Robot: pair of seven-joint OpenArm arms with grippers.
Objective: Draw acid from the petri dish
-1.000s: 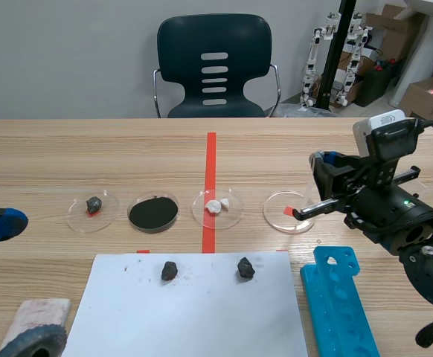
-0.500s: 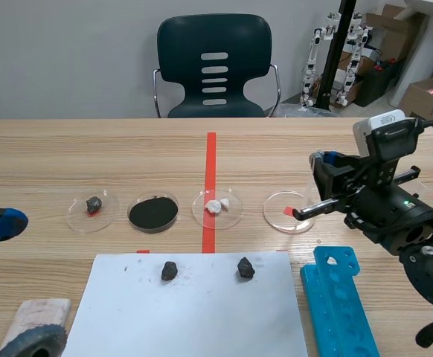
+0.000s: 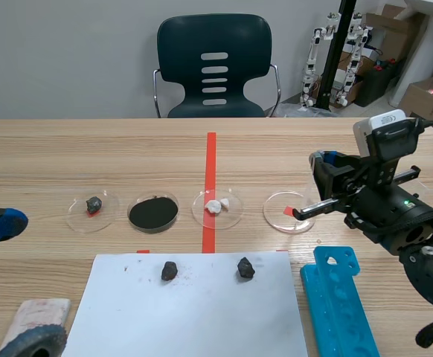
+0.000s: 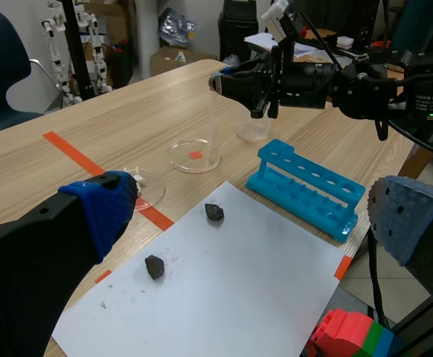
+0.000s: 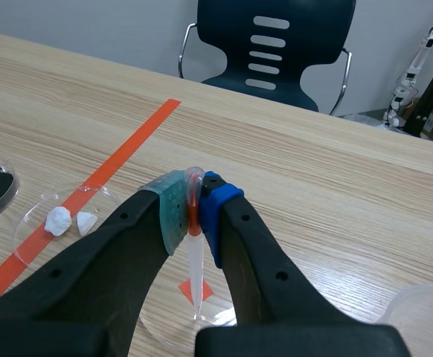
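Nothing is seen to have moved since the earlier frames: the right tool (image 5: 193, 216) is held over the petri dish (image 3: 287, 212), clamped on a pipette (image 5: 195, 256). The left tool (image 4: 257, 216) is held well above the near left of the surface (image 3: 53, 156), its fingers wide apart and gripping nothing.

The petri dish is set on a red mark, rightmost in a row. To its left are laid a dish of white lumps (image 3: 217, 207), a dish of black powder (image 3: 153, 213) and a dish with a stone (image 3: 92, 210). Nearer, two stones (image 3: 170, 271) (image 3: 245, 268) are laid on a white sheet (image 3: 194, 320), and a blue rack (image 3: 339, 297) is set just beside it, under the right arm. A chair (image 3: 215, 67) is stood beyond the surface.

The pinch of the pads on the pipette, and its tip over the red mark, are shown plainly only in the right wrist view, where much of the petri dish is covered by the fingers. A beaker (image 4: 254, 132) beyond the rack is made out in the left wrist view.
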